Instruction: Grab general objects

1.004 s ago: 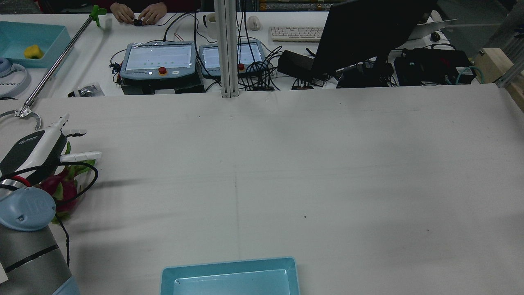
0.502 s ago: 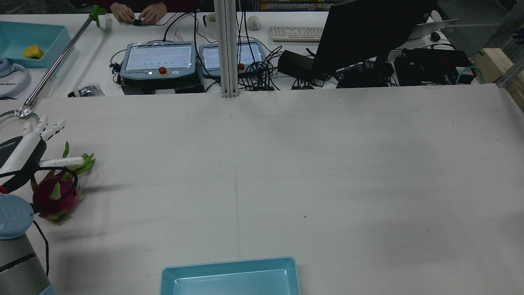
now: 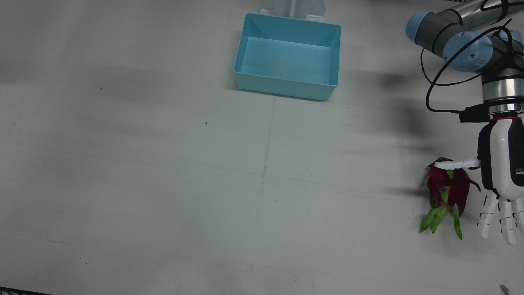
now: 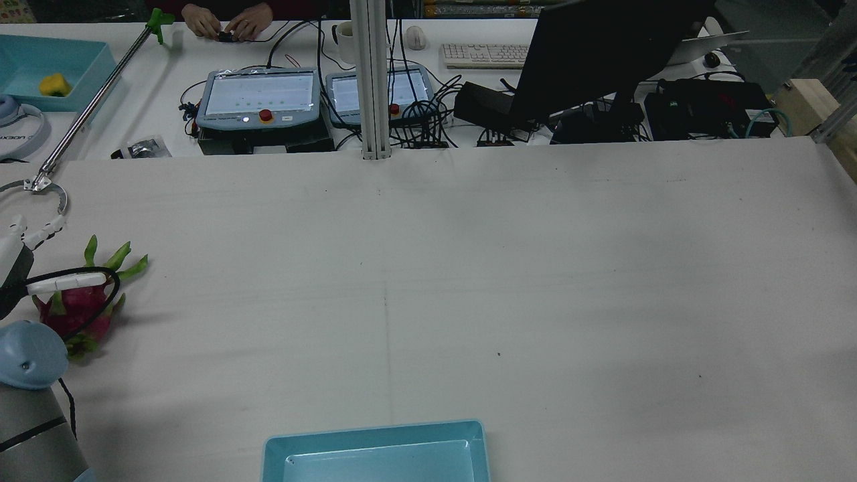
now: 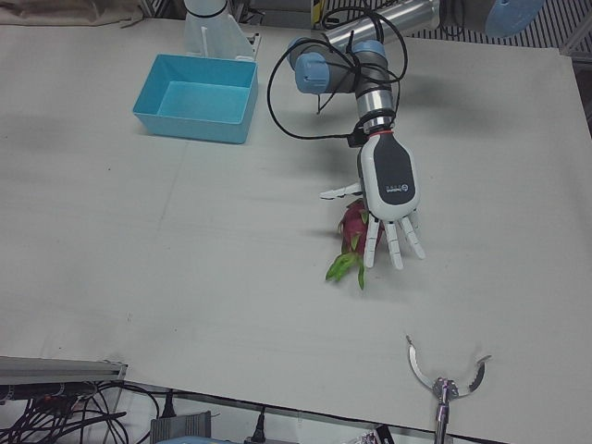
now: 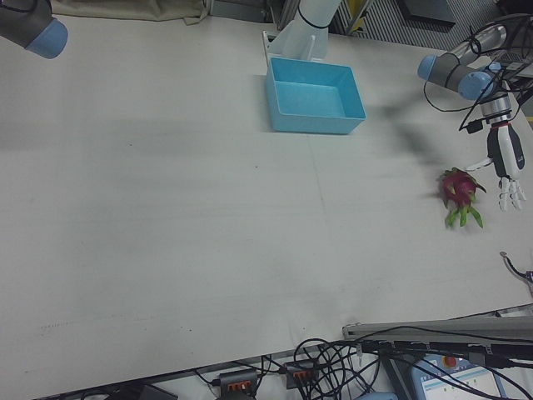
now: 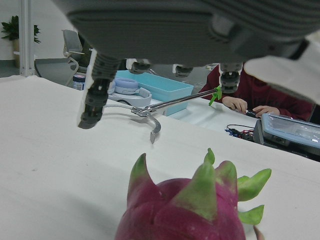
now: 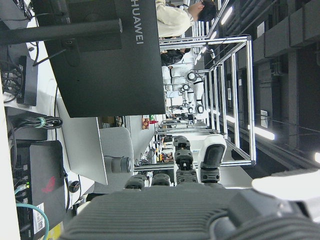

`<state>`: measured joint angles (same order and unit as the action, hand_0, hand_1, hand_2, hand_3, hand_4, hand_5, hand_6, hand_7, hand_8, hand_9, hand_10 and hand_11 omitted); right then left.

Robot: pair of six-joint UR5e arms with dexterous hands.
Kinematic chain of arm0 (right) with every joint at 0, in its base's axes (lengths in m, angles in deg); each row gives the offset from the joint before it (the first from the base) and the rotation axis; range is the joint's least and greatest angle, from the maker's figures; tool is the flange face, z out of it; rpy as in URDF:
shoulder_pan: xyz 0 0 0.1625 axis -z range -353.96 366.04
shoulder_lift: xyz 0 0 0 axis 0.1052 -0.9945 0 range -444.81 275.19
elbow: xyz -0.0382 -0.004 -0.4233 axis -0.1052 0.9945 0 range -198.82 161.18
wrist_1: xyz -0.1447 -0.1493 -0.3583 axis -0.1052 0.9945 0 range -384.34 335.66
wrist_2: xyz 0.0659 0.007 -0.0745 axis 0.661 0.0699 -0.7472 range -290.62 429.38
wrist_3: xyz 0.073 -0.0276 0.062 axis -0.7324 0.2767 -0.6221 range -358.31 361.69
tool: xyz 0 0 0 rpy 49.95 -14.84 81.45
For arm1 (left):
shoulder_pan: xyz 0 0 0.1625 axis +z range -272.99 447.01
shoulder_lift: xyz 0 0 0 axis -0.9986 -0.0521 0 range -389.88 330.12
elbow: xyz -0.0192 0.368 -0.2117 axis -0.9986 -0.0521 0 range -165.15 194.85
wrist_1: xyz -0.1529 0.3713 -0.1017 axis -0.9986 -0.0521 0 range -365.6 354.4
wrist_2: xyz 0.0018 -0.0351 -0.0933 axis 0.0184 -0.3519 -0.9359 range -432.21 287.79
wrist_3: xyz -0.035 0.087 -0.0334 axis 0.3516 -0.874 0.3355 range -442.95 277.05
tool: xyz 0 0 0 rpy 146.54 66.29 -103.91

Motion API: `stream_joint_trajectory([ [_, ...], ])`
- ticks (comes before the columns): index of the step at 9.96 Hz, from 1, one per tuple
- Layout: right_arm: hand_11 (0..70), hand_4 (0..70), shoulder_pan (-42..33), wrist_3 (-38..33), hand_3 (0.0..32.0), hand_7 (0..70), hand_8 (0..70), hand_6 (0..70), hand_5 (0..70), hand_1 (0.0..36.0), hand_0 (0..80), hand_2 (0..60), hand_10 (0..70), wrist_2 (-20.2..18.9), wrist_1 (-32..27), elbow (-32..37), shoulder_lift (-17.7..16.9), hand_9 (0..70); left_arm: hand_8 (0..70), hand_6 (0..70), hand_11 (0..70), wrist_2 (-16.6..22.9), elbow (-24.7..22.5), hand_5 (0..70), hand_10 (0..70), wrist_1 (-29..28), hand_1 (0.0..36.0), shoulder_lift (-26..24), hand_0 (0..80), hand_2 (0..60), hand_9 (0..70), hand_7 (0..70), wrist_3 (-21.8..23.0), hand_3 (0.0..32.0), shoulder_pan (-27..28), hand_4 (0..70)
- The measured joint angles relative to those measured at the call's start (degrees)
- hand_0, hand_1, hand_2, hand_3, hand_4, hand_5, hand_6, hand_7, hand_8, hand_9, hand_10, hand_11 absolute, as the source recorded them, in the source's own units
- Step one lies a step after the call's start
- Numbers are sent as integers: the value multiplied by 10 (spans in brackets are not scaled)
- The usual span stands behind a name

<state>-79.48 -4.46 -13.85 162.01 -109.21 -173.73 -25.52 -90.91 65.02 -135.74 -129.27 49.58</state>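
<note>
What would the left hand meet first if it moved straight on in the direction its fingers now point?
Probably the metal claw of the grabber pole lying near the table edge. The left hand hovers open above the dragon fruit, fingers aimed past it toward that edge. Height is unclear, so it might pass over the claw.

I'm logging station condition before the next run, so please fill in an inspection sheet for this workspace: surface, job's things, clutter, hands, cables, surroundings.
Surface: white table, a few dark specks, faint seams.
Job's things: dragon fruit lying well in from the table's edge, green leaves pointing toward the operators' side; blue bin shows nothing inside.
Clutter: reacher tool with its claw resting on the table edge.
Hands: left hand open, fingers spread beside the fruit, one finger reaching over it; right hand shows only in its own camera, raised and pointing off the table, state unclear.
Cables: black cable looping from left arm to wrist.
Surroundings: two teach pendants, monitor, keyboard, a person's hands.
</note>
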Motion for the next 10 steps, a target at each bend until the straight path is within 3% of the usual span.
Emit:
stream_joint_trajectory([
  [7,0,0,0,0,0,0,0,0,0,0,0,0,0,0,0,0,0,0,0,0,0,-2,41,0,0,86,10,-1,310,0,0,0,135,320,45,0],
  [10,0,0,0,0,0,0,0,0,0,0,0,0,0,0,0,0,0,0,0,0,0,0,48,0,0,102,15,-22,324,0,0,0,154,320,45,0],
])
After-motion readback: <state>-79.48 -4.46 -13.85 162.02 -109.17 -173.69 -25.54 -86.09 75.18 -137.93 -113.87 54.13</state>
